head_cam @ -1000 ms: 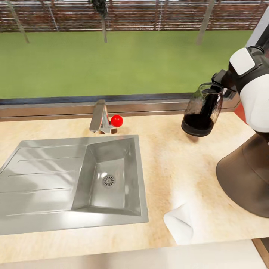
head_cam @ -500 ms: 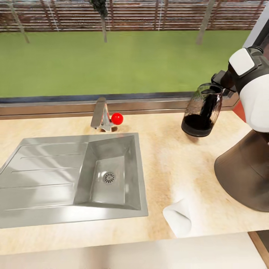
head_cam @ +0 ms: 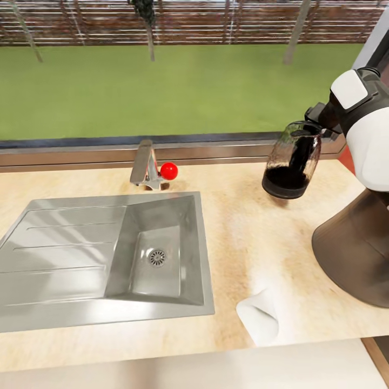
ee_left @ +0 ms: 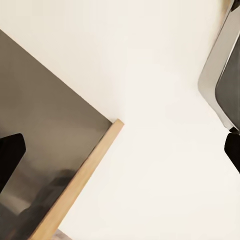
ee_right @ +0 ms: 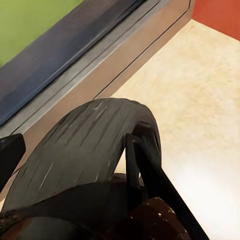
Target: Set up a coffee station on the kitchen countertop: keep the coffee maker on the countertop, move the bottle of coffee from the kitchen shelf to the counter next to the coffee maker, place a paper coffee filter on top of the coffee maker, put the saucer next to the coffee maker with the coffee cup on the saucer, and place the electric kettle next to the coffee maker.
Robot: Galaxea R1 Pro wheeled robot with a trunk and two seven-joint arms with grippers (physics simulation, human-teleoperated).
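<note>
electric kettle [head_cam: 292, 160] apparently in right tool [head_cam: 319, 120], above kitchen countertop [head_cam: 254, 227]

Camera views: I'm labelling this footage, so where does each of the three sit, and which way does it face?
Head view: on the robot's head, looking down over the kitchen countertop, sink and electric kettle; the right arm shows.
Left wrist view: near the left gripper, facing a pale surface and a wood-edged grey panel; dark fingers at the picture's edges.
Right wrist view: near the right gripper, close above the kettle.
Shared: head and right wrist views both show kettle and countertop.
</note>
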